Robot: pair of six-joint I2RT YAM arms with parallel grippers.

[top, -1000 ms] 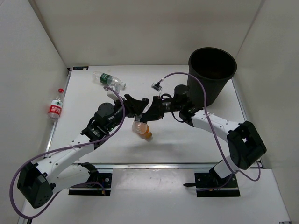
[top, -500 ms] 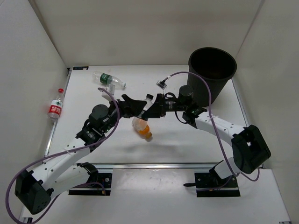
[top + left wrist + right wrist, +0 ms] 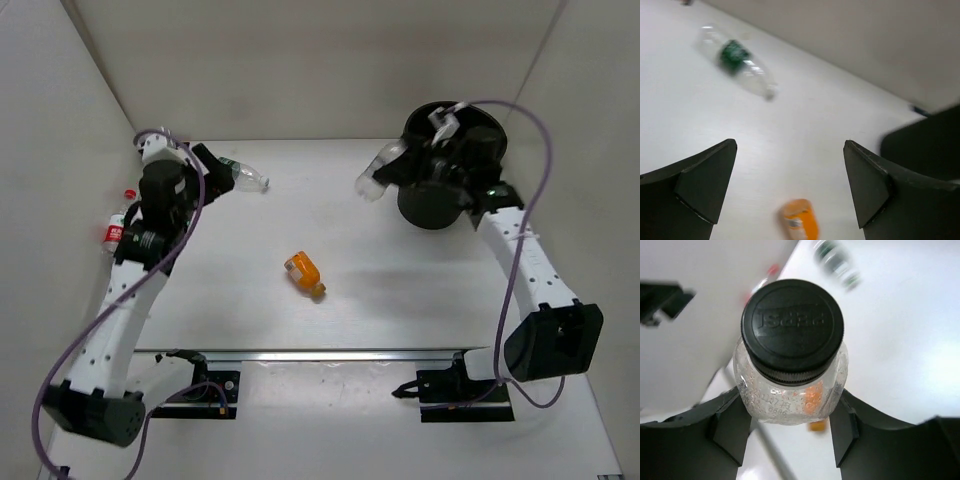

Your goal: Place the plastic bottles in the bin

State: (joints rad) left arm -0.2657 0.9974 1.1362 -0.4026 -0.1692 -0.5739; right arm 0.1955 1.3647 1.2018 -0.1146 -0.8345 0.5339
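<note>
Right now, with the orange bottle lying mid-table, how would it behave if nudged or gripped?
The orange bottle lies on its side on the table, so a sideways nudge would probably roll it. It is small and squat, so likely light and easily knocked away. Its rounded plastic body may slip unless gripped squarely across.

One bottle left of bin, seemingly nearer
</note>
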